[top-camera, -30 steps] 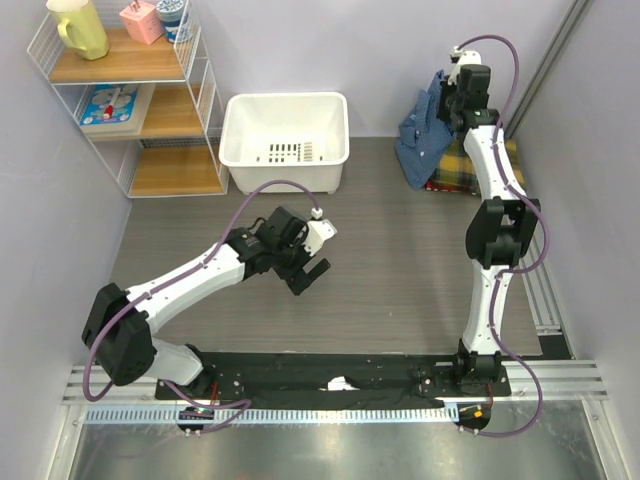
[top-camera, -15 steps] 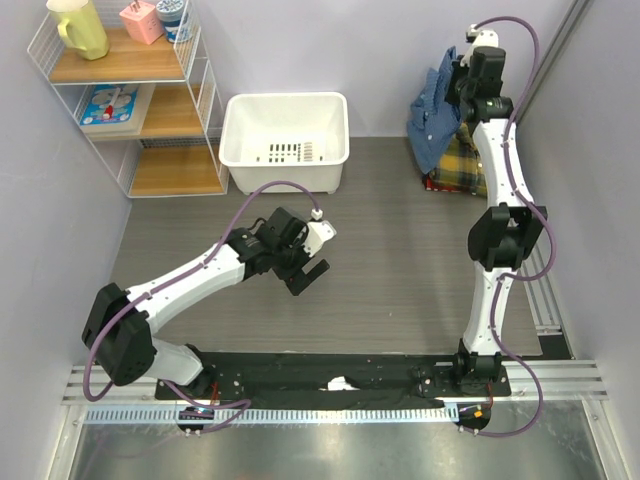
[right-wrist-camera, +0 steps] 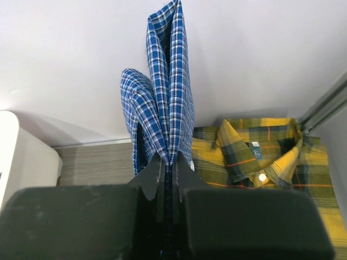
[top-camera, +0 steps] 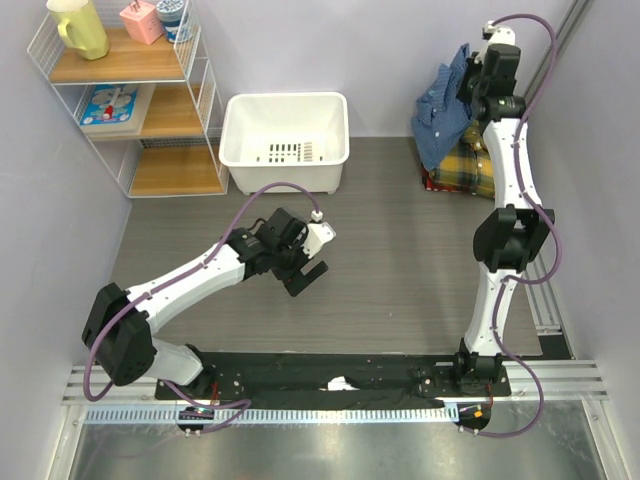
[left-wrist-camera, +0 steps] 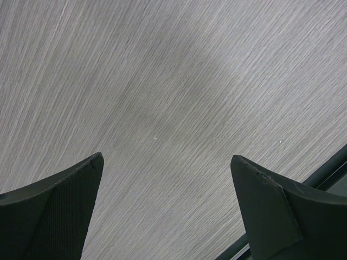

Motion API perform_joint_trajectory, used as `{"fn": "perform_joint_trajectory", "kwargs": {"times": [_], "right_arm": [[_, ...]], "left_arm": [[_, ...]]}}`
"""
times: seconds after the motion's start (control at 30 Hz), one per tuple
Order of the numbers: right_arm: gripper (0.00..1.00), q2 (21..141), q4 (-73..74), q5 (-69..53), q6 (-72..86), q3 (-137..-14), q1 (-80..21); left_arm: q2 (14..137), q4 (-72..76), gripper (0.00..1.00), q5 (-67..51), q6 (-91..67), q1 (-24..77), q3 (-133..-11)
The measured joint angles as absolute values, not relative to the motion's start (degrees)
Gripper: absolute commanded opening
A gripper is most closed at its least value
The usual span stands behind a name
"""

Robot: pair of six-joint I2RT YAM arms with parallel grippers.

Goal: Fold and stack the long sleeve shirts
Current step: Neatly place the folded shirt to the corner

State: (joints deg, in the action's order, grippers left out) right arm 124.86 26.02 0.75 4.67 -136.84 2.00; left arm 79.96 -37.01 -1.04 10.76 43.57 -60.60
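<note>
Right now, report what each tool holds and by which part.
The right tool pinches a bunched fold of the blue shirt; which part of it cannot be told. The left tool is open, holding nothing.

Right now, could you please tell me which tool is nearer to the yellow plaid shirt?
Right. The right tool, shut on the blue shirt, is above the yellow plaid shirt; the left tool hangs open over bare table, far to its left.

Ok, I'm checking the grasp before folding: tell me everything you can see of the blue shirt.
The blue shirt, cloth in a fine blue-and-white check, hangs bunched in folds, pinched in the shut right hand. It is held up near the back wall at the far right of the table, above the yellow plaid shirt.
</note>
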Motion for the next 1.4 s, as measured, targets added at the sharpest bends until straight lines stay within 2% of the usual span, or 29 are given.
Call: {"fn": "perform_joint_trajectory", "kwargs": {"times": [0.27,0.5,0.8,1.1,1.13,1.2,1.23,1.3,1.33,1.4], "right_arm": [[0.01,124.9,27.6,0.5,7.3,-136.3,7.4],[0.01,126.5,28.8,-4.3,9.5,-136.1,13.3],[0.01,132.0,27.9,-15.1,9.5,-134.6,20.7],[0.02,135.3,21.0,-27.0,8.8,-130.3,26.4],[0.20,135.7,19.9,-27.9,8.6,-129.7,26.7],[0.41,136.4,18.0,-29.3,7.6,-128.4,27.1],[0.58,136.8,17.5,-29.6,7.3,-128.2,27.1],[0.73,137.5,16.8,-29.8,6.6,-128.1,27.1],[0.84,137.7,16.5,-29.9,5.6,-128.1,27.1],[0.89,137.7,16.2,-29.7,4.5,-128.1,27.1]], "left_arm": [[80.1,-37.7,1.00,-1.0,10.9,43.6,-60.6],[82.4,-38.8,1.00,-1.0,10.9,43.6,-60.9],[84.0,-40.2,1.00,-1.0,11.0,43.6,-62.8],[85.9,-41.3,1.00,0.1,11.1,43.5,-63.8],[86.2,-41.6,1.00,0.1,11.1,43.5,-64.0],[86.8,-42.0,1.00,0.2,11.2,43.5,-64.4],[86.9,-42.0,1.00,0.2,11.2,43.5,-64.5],[86.9,-42.3,1.00,0.2,11.4,43.4,-64.7],[86.9,-42.6,1.00,-0.1,11.4,43.4,-64.8],[86.9,-43.1,1.00,-0.9,11.4,42.9,-64.8]]}}
